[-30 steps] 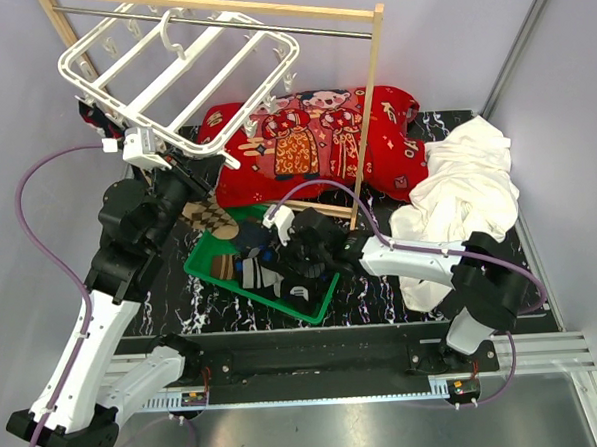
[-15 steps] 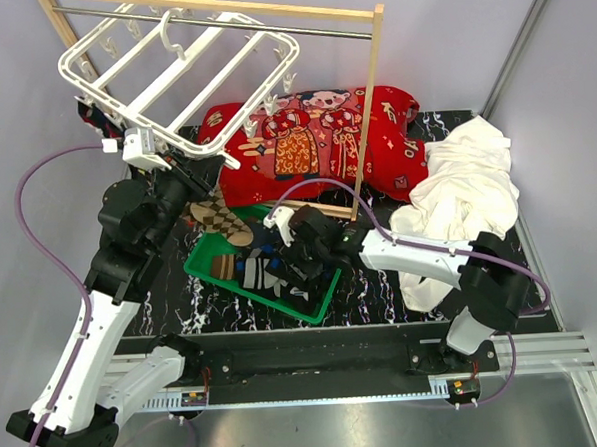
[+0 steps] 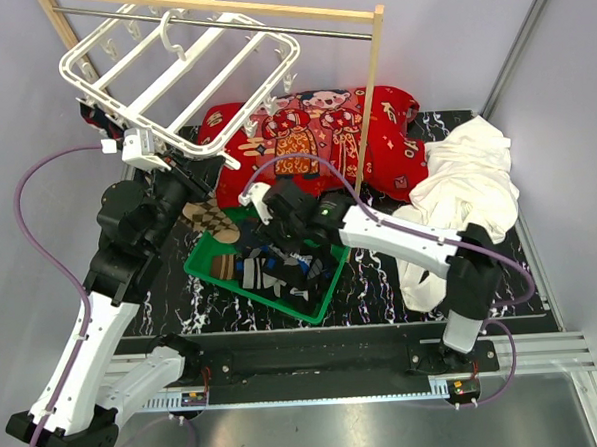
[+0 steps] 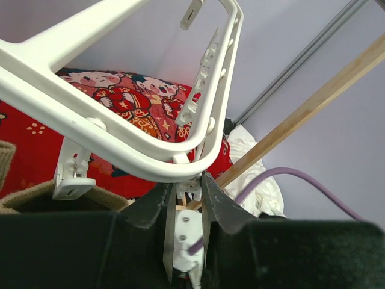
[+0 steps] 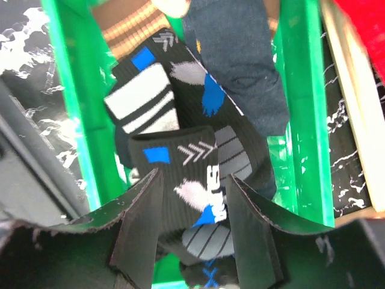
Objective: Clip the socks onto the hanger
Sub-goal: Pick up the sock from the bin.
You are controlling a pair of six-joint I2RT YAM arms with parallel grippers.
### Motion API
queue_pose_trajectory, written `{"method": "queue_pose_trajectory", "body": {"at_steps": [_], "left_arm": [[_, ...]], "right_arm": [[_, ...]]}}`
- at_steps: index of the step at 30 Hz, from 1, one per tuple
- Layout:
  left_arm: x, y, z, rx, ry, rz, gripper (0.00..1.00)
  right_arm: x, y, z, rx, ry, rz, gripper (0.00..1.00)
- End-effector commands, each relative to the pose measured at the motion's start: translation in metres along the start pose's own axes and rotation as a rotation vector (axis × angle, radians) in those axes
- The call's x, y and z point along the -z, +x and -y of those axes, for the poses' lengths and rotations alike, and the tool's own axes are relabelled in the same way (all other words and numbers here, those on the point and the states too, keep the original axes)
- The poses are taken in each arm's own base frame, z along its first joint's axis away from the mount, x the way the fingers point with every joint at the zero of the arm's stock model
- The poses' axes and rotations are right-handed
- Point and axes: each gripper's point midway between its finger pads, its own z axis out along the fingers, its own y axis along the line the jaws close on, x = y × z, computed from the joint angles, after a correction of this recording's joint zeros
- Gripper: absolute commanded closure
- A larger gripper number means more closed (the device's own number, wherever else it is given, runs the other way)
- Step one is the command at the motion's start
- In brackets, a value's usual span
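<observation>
Right hand: the right hand (image 5: pixel 194 177) has its jaws about half apart and holds nothing. It is poised low over the green tray (image 5: pixel 301 120).
Left hand: the left hand (image 4: pixel 185 186) is closed tight on a small white clip (image 4: pixel 183 232) that dangles from the hanger corner just above its fingertips.
Socks: a black sock (image 5: pixel 195 150) with blue and grey marks lies straight under the right hand, between its jaws. A striped sock (image 5: pixel 144 108) and a navy sock (image 5: pixel 234 60) lie just beyond the fingertips, overlapping it.
Argyle sock: the argyle sock (image 3: pixel 210 220) hangs just beside the left hand. Whether a clip holds it cannot be told.
Hanger: the hanger (image 4: pixel 90 123) is tilted, and its frame runs up and away from the left hand.
Handling: the socks look light, soft and limp, and likely to drag their neighbours along. The clip looks stiff, sprung and free to swing.
Where to grip: probably the ribbed cuff, which is thick enough to pinch alone.
Axis: the black sock's length runs along the right hand's reach, cuff end away from the wrist, so the jaws straddle its width.
</observation>
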Motion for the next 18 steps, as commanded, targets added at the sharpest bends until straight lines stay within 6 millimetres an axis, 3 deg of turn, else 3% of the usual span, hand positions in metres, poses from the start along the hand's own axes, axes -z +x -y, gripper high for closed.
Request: {"method": "queue_pose_trajectory", "body": {"at_steps": [1,10,14,18], "left_arm": [[0.003,-0.022,0.017,-0.023,0.056,0.048,1.00],[0.001,-0.019,0.017,-0.022,0.056,0.039,1.00],[0.001,-0.018,0.016,-0.020,0.056,0.035,1.00],[0.001,-0.019,0.017,-0.022,0.057,0.038,1.00]], "right_arm": [[-0.019,0.016,0.001,0.065,0.031,-0.116,0.46],[-0.050,0.037,-0.005,0.113,0.030,-0.216,0.48],[-0.059,0.045,-0.003,0.130,0.049,-0.252,0.65],[-0.051,0.041,-0.005,0.132,0.052,-0.241,0.82]]}}
